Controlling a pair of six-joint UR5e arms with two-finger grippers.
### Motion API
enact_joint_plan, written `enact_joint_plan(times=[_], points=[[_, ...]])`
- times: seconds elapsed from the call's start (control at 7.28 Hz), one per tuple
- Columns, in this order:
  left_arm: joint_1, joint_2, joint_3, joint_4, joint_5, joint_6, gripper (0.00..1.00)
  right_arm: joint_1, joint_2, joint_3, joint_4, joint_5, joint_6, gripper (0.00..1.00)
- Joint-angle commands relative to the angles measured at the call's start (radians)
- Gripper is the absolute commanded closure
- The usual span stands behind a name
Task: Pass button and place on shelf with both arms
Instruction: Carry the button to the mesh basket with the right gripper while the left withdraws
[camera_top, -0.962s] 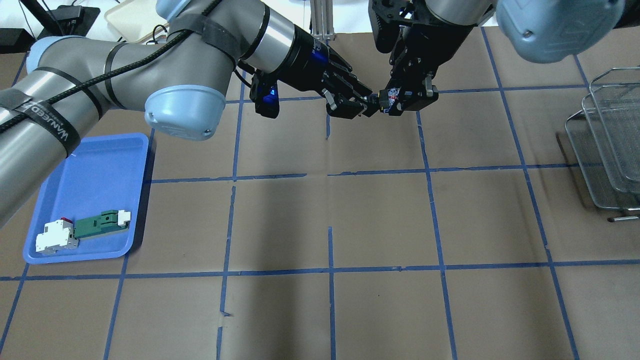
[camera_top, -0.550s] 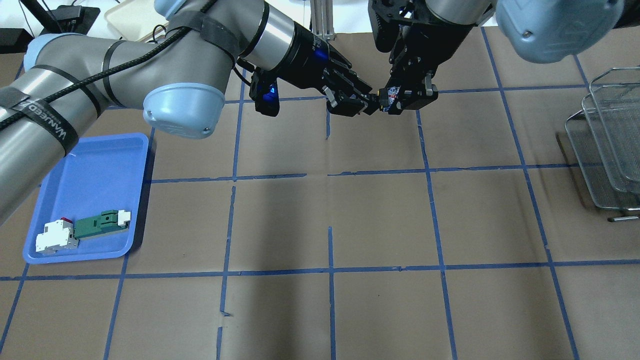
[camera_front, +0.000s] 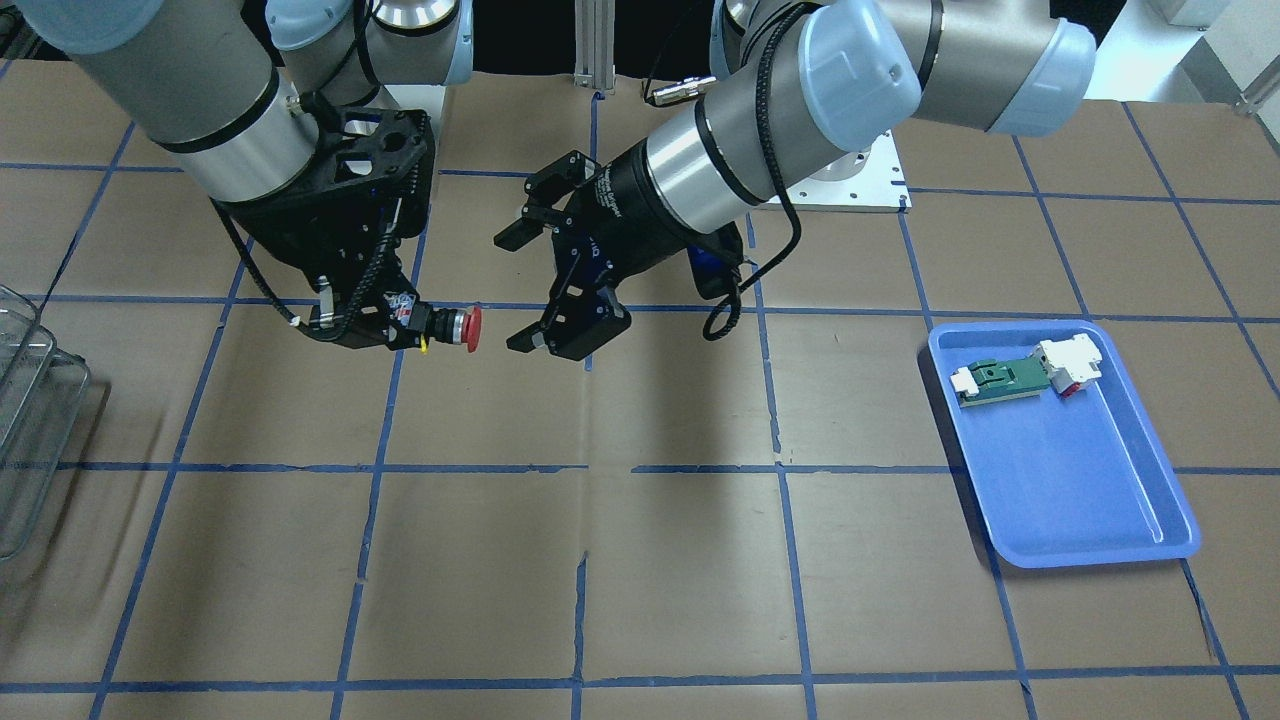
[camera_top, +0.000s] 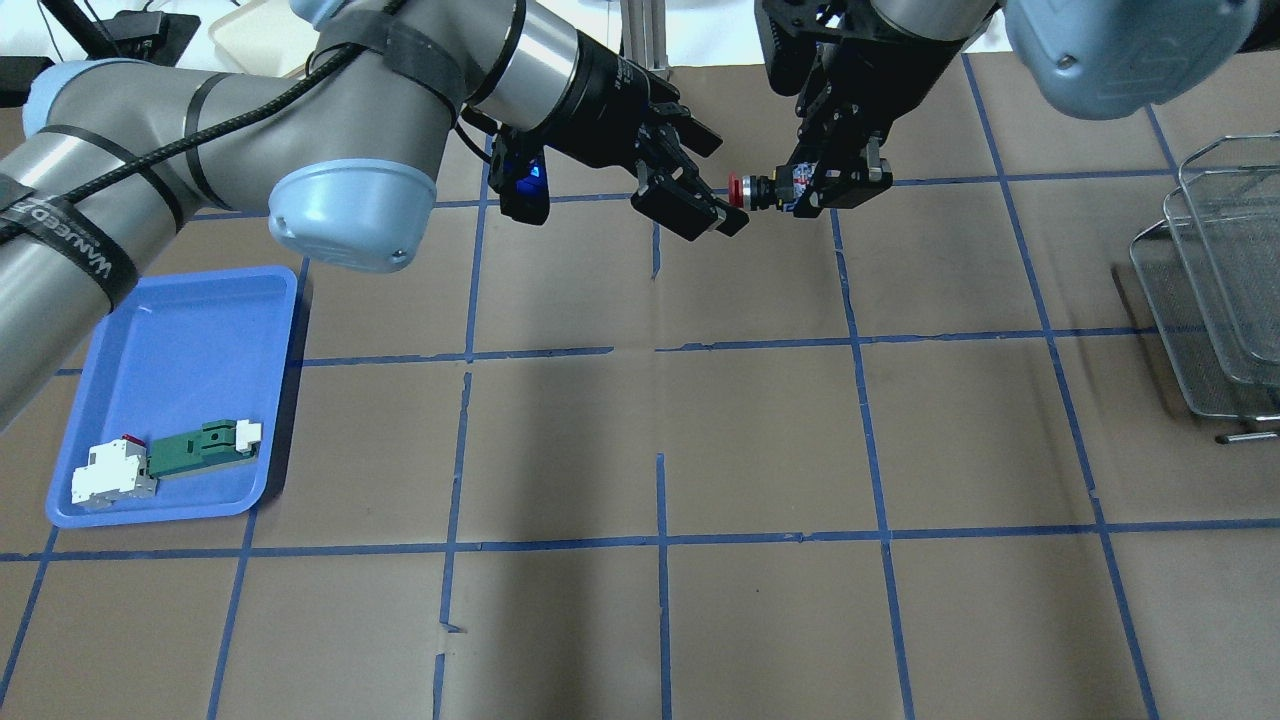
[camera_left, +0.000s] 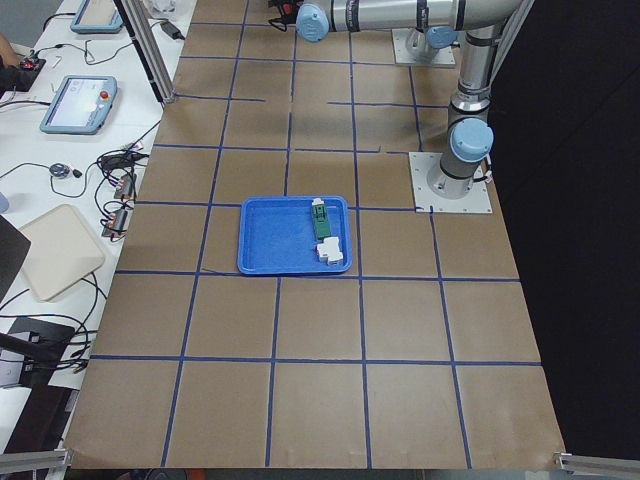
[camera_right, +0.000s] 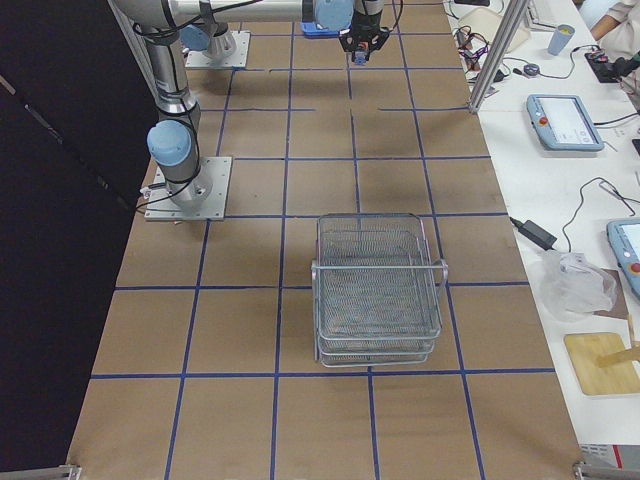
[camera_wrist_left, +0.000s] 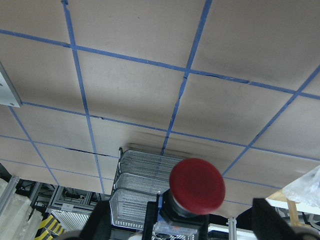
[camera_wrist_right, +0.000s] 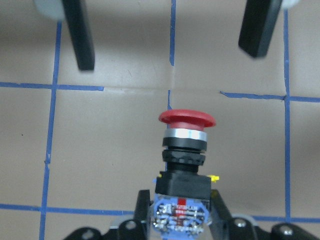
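The button (camera_front: 455, 328), with its red head, black body and blue-and-white block, hangs level above the table. My right gripper (camera_front: 398, 322) is shut on its rear block; it also shows in the overhead view (camera_top: 797, 190). The red head (camera_top: 736, 189) points at my left gripper (camera_top: 722, 183), which is open, its fingers (camera_front: 573, 335) spread and clear of the button. In the right wrist view the button (camera_wrist_right: 185, 145) stands between my pads, with the left fingers (camera_wrist_right: 80, 35) apart beyond it. The left wrist view shows the red head (camera_wrist_left: 196, 184). The wire-mesh shelf (camera_top: 1215, 290) stands at the table's right edge.
A blue tray (camera_top: 190, 330) at the front left holds a green-and-white part (camera_top: 203, 447) and a white block (camera_top: 108, 476). The shelf also shows in the right side view (camera_right: 378, 290). Brown paper with blue tape lines covers the table.
My left gripper has opened off the button's head and drawn back to the left. My right gripper keeps the button and has shifted slightly right and away.
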Motion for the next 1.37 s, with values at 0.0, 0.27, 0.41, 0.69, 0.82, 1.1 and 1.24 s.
enact_joint_plan(times=[0.0,0.27,0.41,0.69,0.82,1.1,1.24], points=[[0.115,0.017,-0.014,-0.016,0.129,0.250,0.03,-0.147,0.005,0.012,-0.020,-0.022,-0.062,1.00],[0.202,0.017,-0.021,-0.117,0.283,0.581,0.02,-0.310,0.057,0.018,-0.115,-0.072,-0.167,1.00],[0.227,0.022,-0.021,-0.145,0.384,0.711,0.01,-0.391,0.071,0.018,-0.120,-0.080,-0.177,1.00],[0.255,0.068,-0.017,-0.257,0.568,0.965,0.00,-0.552,0.105,0.021,-0.123,-0.106,-0.336,1.00],[0.262,0.095,-0.009,-0.279,0.642,1.090,0.00,-0.640,0.126,0.020,-0.141,-0.135,-0.476,1.00],[0.269,0.146,0.006,-0.357,0.655,1.408,0.00,-0.772,0.188,0.020,-0.207,-0.143,-0.667,1.00],[0.269,0.172,0.008,-0.365,0.656,1.667,0.00,-0.785,0.200,0.020,-0.222,-0.199,-0.686,1.00]])
